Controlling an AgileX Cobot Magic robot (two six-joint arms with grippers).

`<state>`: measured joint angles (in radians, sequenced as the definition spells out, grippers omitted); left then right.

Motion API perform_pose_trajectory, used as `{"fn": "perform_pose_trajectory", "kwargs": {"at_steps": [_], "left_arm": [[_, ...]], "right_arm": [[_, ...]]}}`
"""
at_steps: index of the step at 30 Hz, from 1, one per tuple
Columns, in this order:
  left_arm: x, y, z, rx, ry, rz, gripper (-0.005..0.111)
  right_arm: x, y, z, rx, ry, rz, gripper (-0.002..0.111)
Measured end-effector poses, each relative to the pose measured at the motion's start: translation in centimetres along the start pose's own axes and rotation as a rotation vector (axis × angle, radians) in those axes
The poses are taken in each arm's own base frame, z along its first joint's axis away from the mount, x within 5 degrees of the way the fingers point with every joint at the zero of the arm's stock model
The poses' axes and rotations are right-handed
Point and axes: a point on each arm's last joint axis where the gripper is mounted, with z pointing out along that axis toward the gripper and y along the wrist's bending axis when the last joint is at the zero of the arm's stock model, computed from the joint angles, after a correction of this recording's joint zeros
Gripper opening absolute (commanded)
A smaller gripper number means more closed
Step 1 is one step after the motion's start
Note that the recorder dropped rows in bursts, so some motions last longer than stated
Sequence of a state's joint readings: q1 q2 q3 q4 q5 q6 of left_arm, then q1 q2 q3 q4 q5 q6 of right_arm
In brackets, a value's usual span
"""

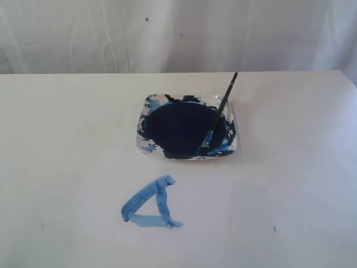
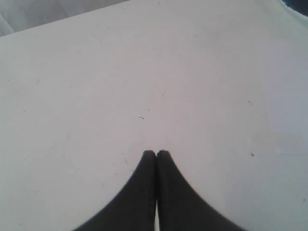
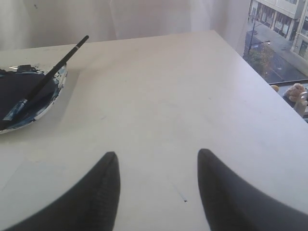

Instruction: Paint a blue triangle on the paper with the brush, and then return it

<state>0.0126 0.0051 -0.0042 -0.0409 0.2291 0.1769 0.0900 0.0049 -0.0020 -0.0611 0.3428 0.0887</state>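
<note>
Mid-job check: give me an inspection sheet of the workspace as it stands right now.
Surface: white table, a few small dark specks.
Job's things: blue triangle painted on the paper; brush resting in the paint dish, tip in the dark-blue paint, handle sticking out over the rim.
Clutter: nothing seen.
Grippers: left gripper with jaws shut, empty; right gripper with jaws open, empty; both over bare table.
Cables: nothing seen.
Surroundings: white curtain behind the table; window onto a street at one side.

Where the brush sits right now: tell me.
In the exterior view, the brush leans in the paint dish, on its right side, beyond the blue triangle.
</note>
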Motion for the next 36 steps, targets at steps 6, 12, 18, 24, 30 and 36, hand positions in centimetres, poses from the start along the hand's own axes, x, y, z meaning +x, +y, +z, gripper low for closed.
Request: {"fn": "perform_pose_trajectory", "kwargs": {"at_steps": [6, 12, 18, 24, 30, 36], "left_arm": [[-0.09, -0.25, 0.00, 0.028, -0.009, -0.065, 0.000], [-0.10, -0.26, 0.00, 0.028, -0.010, -0.067, 0.000], [-0.10, -0.26, 0.00, 0.028, -0.010, -0.067, 0.000], [-0.10, -0.26, 0.00, 0.028, -0.010, -0.067, 0.000], [-0.10, -0.26, 0.00, 0.028, -0.010, -0.067, 0.000], [-0.10, -0.26, 0.00, 0.028, -0.010, -0.067, 0.000]], "right_arm": [[0.00, 0.00, 0.00, 0.000, 0.000, 0.000, 0.047], [0.00, 0.00, 0.00, 0.000, 0.000, 0.000, 0.047], [-0.01, -0.08, 0.00, 0.008, -0.001, -0.023, 0.047], [-0.01, -0.10, 0.00, 0.011, -0.001, -0.031, 0.047], [-0.01, -0.10, 0.00, 0.011, -0.001, -0.031, 0.047], [-0.01, -0.10, 0.00, 0.011, -0.001, -0.031, 0.047]]}}
